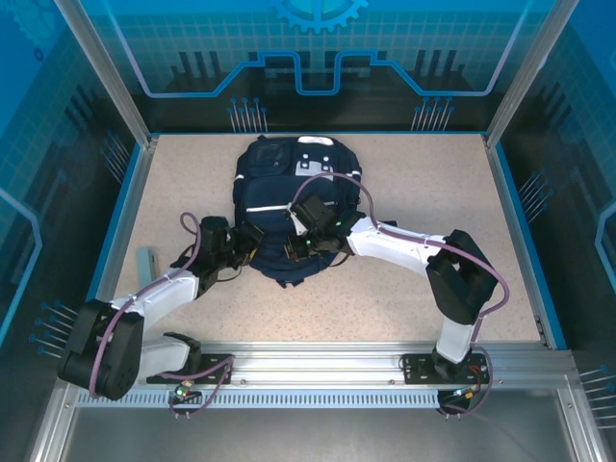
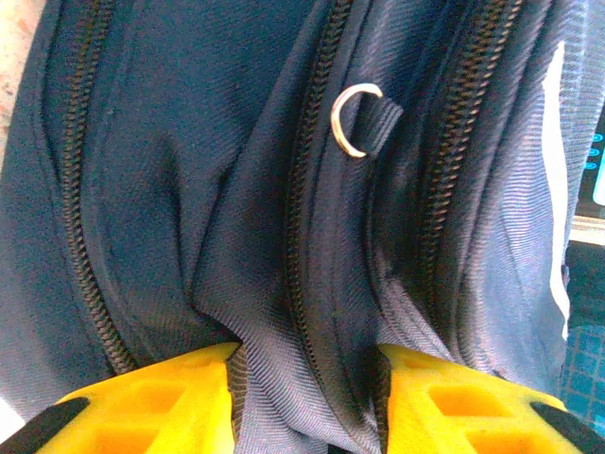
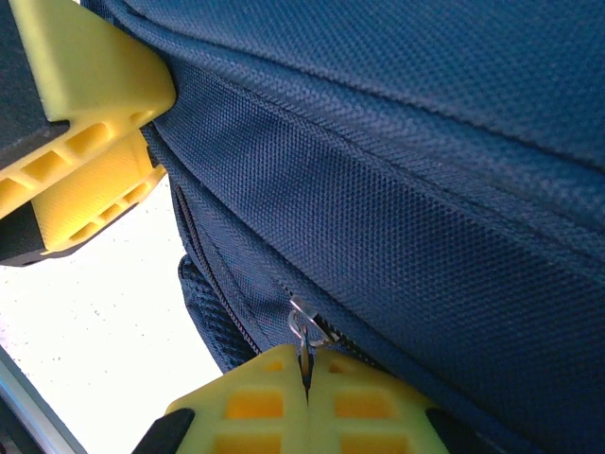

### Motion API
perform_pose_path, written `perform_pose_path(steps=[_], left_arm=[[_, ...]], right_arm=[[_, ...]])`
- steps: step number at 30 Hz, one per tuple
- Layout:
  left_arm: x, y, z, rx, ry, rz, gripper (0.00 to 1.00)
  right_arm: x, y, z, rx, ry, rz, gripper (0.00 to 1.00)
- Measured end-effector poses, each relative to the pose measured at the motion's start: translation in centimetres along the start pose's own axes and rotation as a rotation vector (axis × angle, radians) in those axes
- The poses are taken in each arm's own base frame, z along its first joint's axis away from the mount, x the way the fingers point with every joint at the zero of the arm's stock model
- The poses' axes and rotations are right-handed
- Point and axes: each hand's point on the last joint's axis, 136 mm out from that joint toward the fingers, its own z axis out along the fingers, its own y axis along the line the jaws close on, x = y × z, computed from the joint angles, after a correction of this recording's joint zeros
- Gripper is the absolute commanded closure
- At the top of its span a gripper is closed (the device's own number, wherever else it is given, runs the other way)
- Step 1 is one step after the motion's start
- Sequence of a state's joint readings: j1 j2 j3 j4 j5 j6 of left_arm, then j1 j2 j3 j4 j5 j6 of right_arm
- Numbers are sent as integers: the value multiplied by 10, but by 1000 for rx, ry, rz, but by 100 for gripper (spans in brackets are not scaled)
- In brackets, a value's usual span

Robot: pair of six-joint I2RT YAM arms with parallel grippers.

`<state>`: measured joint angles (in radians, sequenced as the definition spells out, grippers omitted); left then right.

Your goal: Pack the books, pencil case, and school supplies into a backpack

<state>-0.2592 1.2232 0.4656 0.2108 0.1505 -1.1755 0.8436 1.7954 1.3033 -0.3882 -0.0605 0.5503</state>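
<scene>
The navy-blue backpack (image 1: 289,197) lies flat in the middle of the table, its grey patch at the far end. At its near left side my left gripper (image 1: 252,241) is shut on a bunched fold of the bag's fabric and a zipper line (image 2: 307,312), which fill the gap between the yellow fingers (image 2: 151,407). My right gripper (image 1: 300,245) is at the near end, shut on a small metal zipper pull (image 3: 304,329) of the backpack (image 3: 425,189). The pale grey-teal pencil case (image 1: 146,262) lies on the table left of the left arm. The books are out of view.
A metal ring on a fabric loop (image 2: 354,118) sits between two zipper tracks of the bag. The left gripper's yellow fingers (image 3: 85,142) show close by in the right wrist view. A blue rim (image 1: 520,231) and glass walls border the speckled table (image 1: 433,192).
</scene>
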Motion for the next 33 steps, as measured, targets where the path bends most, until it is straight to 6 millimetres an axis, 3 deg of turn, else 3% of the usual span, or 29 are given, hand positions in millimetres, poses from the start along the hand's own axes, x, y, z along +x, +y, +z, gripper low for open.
perform_pose_path(steps=[8,15,21,24,29,33], left_arm=[[-3,-6,1,6,-11,25,90],[-5,-5,1,-28,-22,79,100],[-7,-2,0,-50,-28,110,100],[-7,-1,0,-53,-27,122,100],[-18,3,-3,-78,-40,125,96],[-34,6,-12,-107,-75,127,72]], right_arm=[[4,-12,-2,75,-2,-14,100],[13,-51,-28,265,-39,-66,100],[14,-106,-50,393,-48,-30,100],[7,-124,-56,405,-61,-4,100],[7,-113,-52,322,-41,-37,100],[8,-89,-45,212,-28,-78,100]])
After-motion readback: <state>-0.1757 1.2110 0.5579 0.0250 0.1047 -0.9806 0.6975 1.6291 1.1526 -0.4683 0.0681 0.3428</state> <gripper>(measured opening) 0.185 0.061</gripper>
